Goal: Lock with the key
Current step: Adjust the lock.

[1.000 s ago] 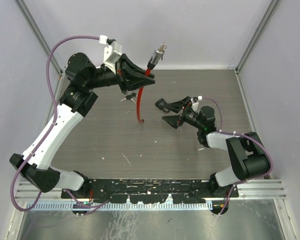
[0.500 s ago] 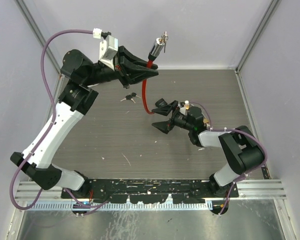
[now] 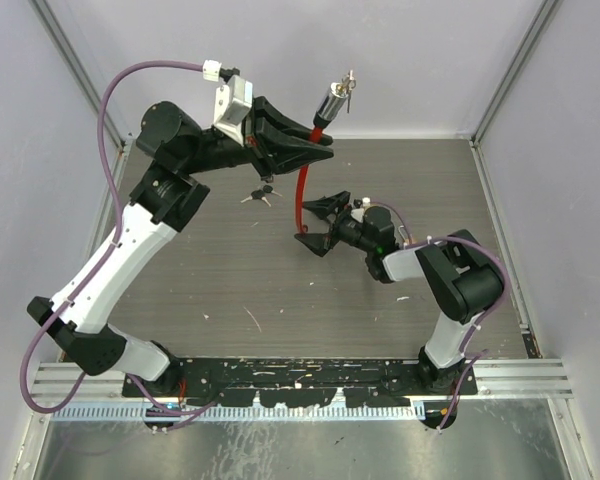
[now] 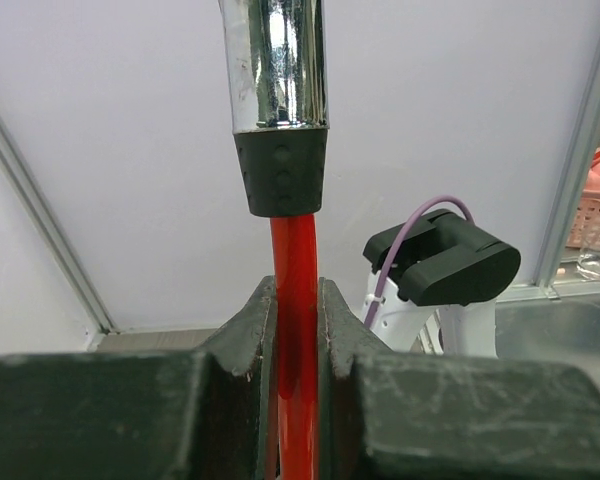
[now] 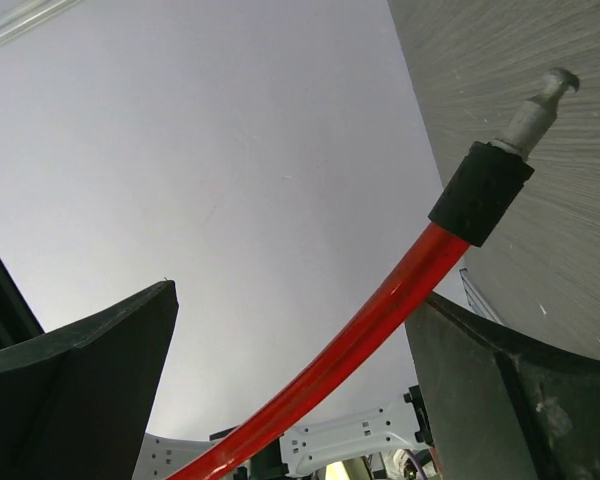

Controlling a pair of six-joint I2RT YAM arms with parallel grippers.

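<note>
The task is only partly done. The left gripper (image 3: 323,148) is clamped on the red cable (image 3: 302,190) just below the chrome lock barrel (image 3: 330,101). It holds the barrel up in the air at the upper middle of the overhead view. A key (image 3: 348,82) appears to sit in the barrel's top end, though it is too small to be sure.

The cable hangs down toward the table (image 3: 210,270). Its free end, a metal pin (image 5: 536,108) behind a black collar, is not yet in the barrel. The right gripper (image 3: 305,222) stands with its jaws wide apart on either side of the cable near that end, gripping nothing.

By my reading, the pin has yet to be grasped and pushed into the barrel, and the key turned. Spare keys (image 3: 260,194) lie on the table below the left gripper.
</note>
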